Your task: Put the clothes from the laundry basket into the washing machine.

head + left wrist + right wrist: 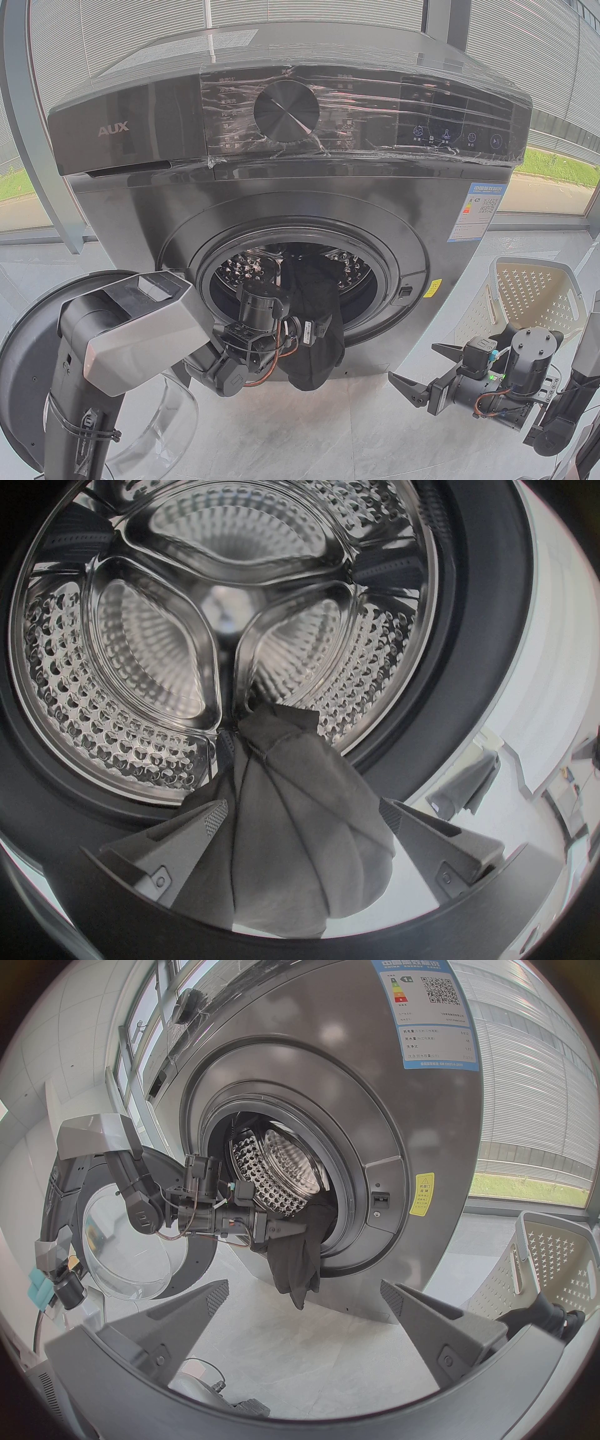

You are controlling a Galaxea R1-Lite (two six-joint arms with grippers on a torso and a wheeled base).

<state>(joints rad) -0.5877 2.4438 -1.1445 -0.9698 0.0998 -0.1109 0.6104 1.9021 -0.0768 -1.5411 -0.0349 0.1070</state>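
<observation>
While the left gripper sits at the mouth of the washing machine, I see its fingers spread apart. The dark garment lies between them, draped over the machine's lip, partly in the drum. My right gripper is also spread wide, above the floor beside the laundry basket.

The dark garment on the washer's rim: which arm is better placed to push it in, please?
Left: the left gripper straddles the garment at the drum; the right gripper sits apart by the laundry basket.
</observation>
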